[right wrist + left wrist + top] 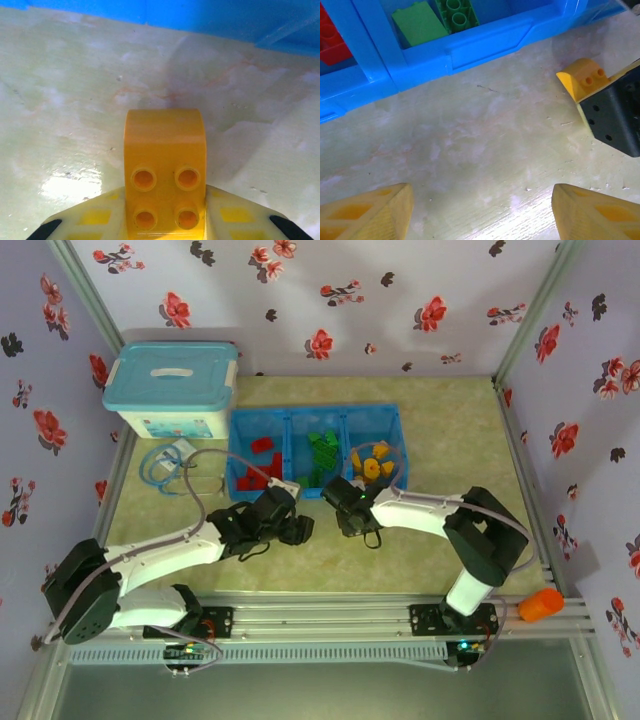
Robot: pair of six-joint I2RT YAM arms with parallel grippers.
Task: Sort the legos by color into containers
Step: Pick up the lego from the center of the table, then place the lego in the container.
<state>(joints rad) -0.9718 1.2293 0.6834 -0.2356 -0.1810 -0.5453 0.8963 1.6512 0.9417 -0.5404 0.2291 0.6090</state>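
Note:
A yellow-orange lego [165, 165], studs facing the camera, is clamped between the fingers of my right gripper [165, 222] just above the table, a short way in front of the blue containers [200, 20]. In the left wrist view that lego [582, 77] juts out of the right gripper's black body [615, 117]. My left gripper [480, 215] stands open over bare table with nothing between its fingers [370, 212]. From above, the containers [395, 418] hold red legos [262, 465] on the left, green legos [322, 448] in the middle and yellow legos [375, 465] on the right. Both grippers, left [295, 528] and right [348, 520], hover side by side just in front of them.
A white storage box with a light-blue lid [172, 390] stands at the back left, with a coiled cable [165, 460] in front of it. An orange object [540, 605] sits on the near rail at the right. Floral walls enclose the table.

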